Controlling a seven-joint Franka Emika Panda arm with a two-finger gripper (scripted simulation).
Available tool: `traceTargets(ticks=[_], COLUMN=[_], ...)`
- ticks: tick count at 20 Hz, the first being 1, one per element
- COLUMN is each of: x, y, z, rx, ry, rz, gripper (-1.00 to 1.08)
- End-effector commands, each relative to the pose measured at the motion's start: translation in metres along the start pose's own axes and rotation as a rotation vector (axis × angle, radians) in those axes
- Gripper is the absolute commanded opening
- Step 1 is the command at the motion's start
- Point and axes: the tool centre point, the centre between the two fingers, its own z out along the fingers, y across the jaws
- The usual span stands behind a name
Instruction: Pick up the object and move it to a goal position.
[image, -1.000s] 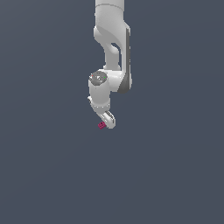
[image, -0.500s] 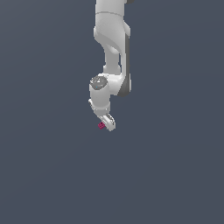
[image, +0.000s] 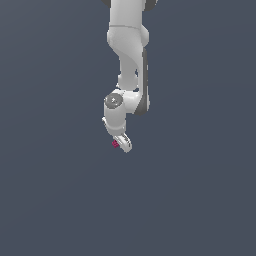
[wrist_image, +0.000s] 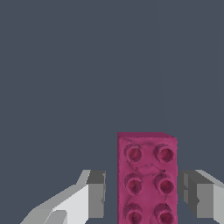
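The object (wrist_image: 147, 179), a small magenta brick with studs on top, lies between the two fingers of my white gripper (wrist_image: 142, 194) in the wrist view. One finger (wrist_image: 97, 194) stands a small gap away from the brick's side. The other finger (wrist_image: 192, 194) is almost against the opposite side. The jaws are open around the brick and do not clamp it. In the exterior view the object (image: 115, 144) shows only as a tiny magenta spot at the tip of the gripper (image: 121, 144), which hangs low under the white arm.
A plain dark grey-blue surface (image: 200, 200) fills everything around the arm in both views. No other objects, containers or edges show.
The gripper has come down slightly toward the brick. The brick has stayed where it was.
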Motion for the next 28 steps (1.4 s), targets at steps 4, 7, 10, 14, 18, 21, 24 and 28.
traceTargets(ticks=[4,7,10,14,18,21,24,28], x=[0.000,0.000,0.000,-0.001,-0.003,-0.006,-0.010,-0.016], y=[0.000,0.000,-0.001,-0.003,-0.011,-0.020,-0.031,-0.051], z=[0.001,0.001,0.001,-0.004,-0.017,-0.033,-0.053,-0.086], rx=[0.001,0.001,0.001,0.001,0.001,0.001,0.001,0.000], ry=[0.001,0.001,0.001,0.001,0.001,0.001,0.001,0.002], rz=[0.000,0.000,0.000,0.000,0.000,0.001,0.001,0.001], gripper=[-1.00,-1.00,-1.00,-1.00,-1.00,-1.00,-1.00,-1.00])
